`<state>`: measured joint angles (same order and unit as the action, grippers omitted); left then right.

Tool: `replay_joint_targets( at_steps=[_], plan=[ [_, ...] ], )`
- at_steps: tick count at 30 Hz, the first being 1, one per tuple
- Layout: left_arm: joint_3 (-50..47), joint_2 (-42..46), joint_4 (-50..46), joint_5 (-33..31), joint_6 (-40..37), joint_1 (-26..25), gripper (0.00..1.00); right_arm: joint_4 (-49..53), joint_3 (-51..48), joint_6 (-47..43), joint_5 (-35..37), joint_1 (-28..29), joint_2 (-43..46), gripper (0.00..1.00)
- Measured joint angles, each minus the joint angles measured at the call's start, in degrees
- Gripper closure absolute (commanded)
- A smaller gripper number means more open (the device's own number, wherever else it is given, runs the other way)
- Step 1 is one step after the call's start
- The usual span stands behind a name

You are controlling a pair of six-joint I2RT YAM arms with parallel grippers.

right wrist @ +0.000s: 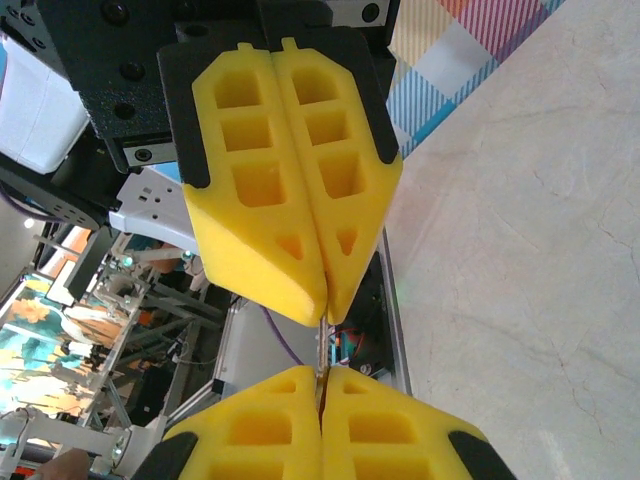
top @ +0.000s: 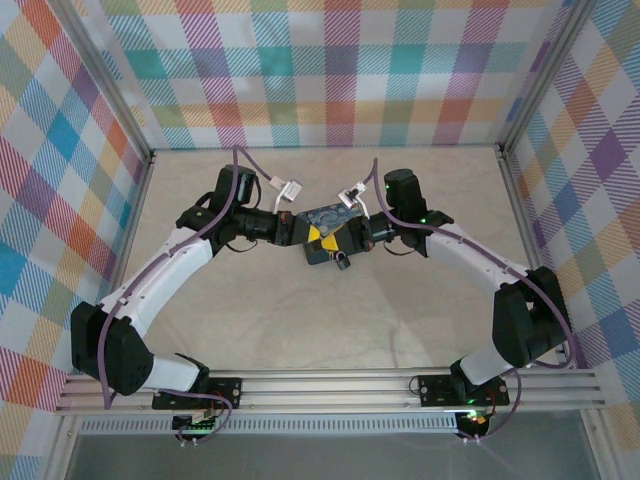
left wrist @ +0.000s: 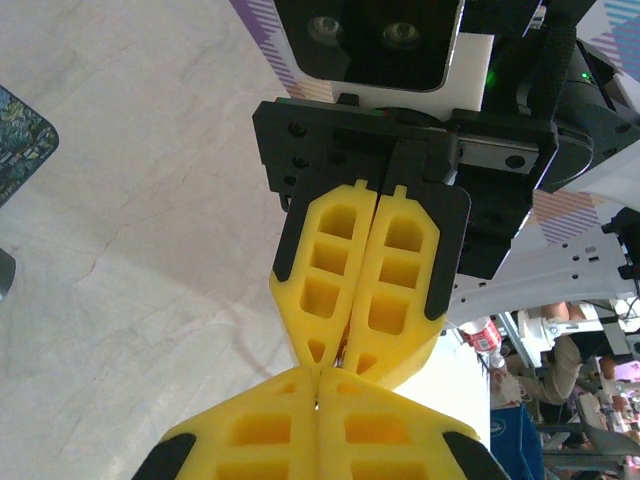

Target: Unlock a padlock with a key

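The padlock [top: 342,262], tiny, dark grey and squarish, showed in the top view as a small dark speck near the middle of the pale marbled tabletop [top: 300,330]. It lay just beside the near edge of a dark rectangular painted tin [top: 325,215]. Whether it touched the tin could not be told at that size. Both arms curved inward over the tin, and the left gripper [top: 311,236] and right gripper [top: 333,242] met tip to tip just left of the padlock. Walls of coloured plaid cloth [top: 330,70] ringed the table.

In the left wrist view, the left gripper's yellow ribbed fingers [left wrist: 260,430] lay pressed flat together along their whole seam, with no gap. The right gripper faced them from above, its own yellow pair equally closed, and the two sets of tips touched. A corner of the tin, swirled in blue and yellow, sat at the left edge on the tabletop.

In the right wrist view the right gripper's fingers were likewise sealed at the bottom, with the left gripper's closed pair hanging just above. A thin dark sliver [right wrist: 320,350] ran across the narrow space between the two sets of tips. It was too slight to tell what it was, or which pair pinched it.
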<state>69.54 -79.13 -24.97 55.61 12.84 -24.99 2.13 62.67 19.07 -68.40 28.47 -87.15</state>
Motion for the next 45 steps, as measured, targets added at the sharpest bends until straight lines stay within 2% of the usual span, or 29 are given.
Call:
replay_joint_targets(
  at_steps=[5,12,26,32,37,45],
  plan=[
    [-0.5,0.0,1.0,-0.7,0.6,0.0,1.0,0.0,-0.1,0.0,0.6,0.0,0.0,0.88],
    [-6.1,0.7,9.2,-2.4,6.6,0.5,1.0,-2.4,-3.0,1.7,3.0,0.1,0.4,0.74],
    [-11.6,3.7,21.0,-7.8,16.2,3.4,1.0,-13.6,-6.8,12.0,8.0,0.1,1.4,0.61],
    [-13.1,3.7,23.8,-8.8,19.1,3.5,1.0,-22.1,-11.5,19.7,16.3,0.1,2.5,0.54],
    [-13.1,4.7,24.8,-8.7,20.1,3.5,1.0,-21.4,-11.8,19.5,23.7,0.1,5.6,0.52],
    [-13.1,5.9,26.1,-8.6,21.5,3.5,1.0,-27.3,-12.2,21.9,24.0,0.0,6.1,0.53]
  ],
)
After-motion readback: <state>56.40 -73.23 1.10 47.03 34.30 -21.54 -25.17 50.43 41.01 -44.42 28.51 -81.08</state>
